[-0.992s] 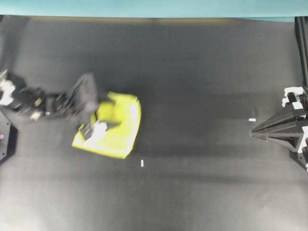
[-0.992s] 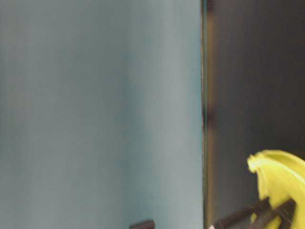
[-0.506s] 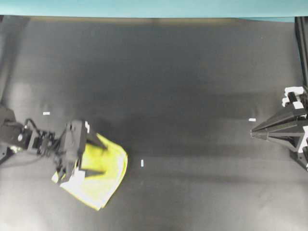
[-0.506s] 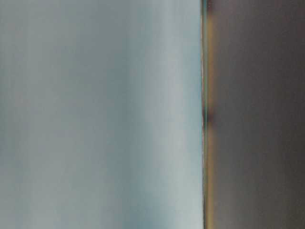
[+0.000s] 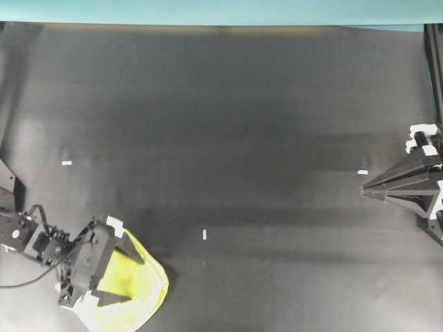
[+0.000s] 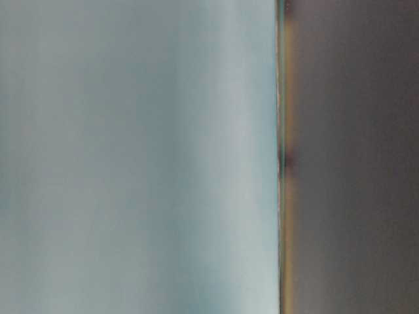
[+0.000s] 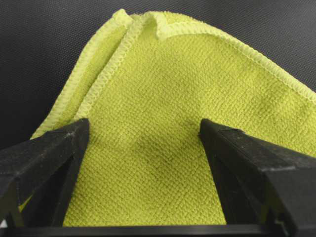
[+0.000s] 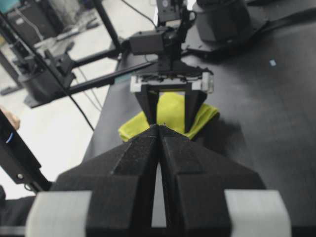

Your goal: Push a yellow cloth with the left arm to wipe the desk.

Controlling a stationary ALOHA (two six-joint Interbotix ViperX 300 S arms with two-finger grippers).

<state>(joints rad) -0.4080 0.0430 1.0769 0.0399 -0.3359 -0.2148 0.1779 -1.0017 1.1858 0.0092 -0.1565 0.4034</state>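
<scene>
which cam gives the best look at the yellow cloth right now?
Left wrist: the yellow cloth fills the frame, weave and stitched hem sharp, between the open left gripper fingers. Overhead shows it partly under the gripper at the bottom edge; right wrist shows it small and distant; table-level shows none.

Woven cloth on a matt table
The yellow cloth (image 7: 163,148) looked nubby with stitched edges; the table (image 5: 263,124) was matt black, finely textured.

Left arm (image 5: 41,245) low, fingers (image 7: 44,163) spread wide, right fingers (image 8: 133,168) closed
</scene>
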